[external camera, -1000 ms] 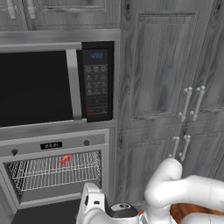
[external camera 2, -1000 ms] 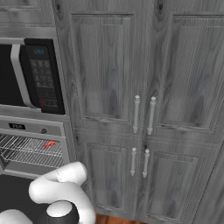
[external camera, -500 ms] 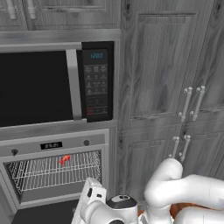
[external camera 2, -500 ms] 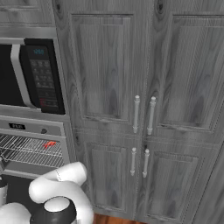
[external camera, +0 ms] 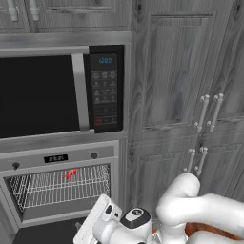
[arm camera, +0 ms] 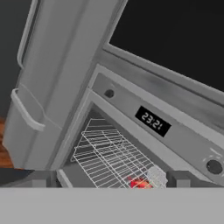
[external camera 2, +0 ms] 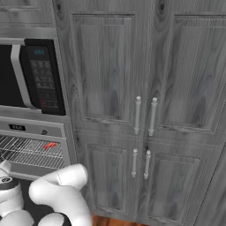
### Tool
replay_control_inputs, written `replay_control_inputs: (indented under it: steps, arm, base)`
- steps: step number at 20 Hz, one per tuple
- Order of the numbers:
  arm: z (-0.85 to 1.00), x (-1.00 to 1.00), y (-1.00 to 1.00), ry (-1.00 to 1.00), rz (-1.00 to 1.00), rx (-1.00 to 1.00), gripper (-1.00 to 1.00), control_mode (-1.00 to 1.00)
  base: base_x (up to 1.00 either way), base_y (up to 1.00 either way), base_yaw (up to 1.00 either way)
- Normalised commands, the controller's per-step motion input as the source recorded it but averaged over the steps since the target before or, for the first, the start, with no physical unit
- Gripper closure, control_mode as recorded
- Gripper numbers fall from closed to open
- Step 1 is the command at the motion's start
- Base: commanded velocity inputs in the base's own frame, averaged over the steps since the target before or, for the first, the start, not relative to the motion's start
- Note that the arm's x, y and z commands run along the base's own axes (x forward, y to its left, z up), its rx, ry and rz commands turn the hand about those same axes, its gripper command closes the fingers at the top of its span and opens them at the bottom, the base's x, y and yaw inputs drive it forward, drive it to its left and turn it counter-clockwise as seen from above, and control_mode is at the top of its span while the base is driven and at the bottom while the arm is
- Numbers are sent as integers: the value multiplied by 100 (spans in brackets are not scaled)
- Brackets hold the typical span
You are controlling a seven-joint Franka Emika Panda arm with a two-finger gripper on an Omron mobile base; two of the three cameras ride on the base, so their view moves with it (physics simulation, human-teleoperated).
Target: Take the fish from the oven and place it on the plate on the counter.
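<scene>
arm [external camera: 190,209] has swung lower toward oven [external camera: 59,190] | jaws released (empty) | fish [external camera: 70,174] waits on rack, reach next

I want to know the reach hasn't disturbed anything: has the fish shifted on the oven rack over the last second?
No. The fish lies at the same spot on the oven rack, just below the display, as before.

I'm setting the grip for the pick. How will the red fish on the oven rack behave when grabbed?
The fish is tiny and looks light, so a nudge may slide it along the wire rack. The gaps between the wires could let it tilt or catch. It looks rigid, though it's too small to be sure. The gripper stands open.
</scene>
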Motion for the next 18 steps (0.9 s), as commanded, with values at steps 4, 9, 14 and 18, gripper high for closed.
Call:
replay_control_inputs:
  steps: [4,9,14,18]
  arm:
    - [-7,9,11,2,-2,39,-100,-100]
    - [-2,18,21,14,-12,29,-100,-100]
    - [0,27,23,35,-13,24,-100,-100]
    - [0,9,20,47,-11,17,-100,-100]
  base:
    - [0,0,0]
    - [0,0,0]
    - [0,0,0]
    - [0,0,0]
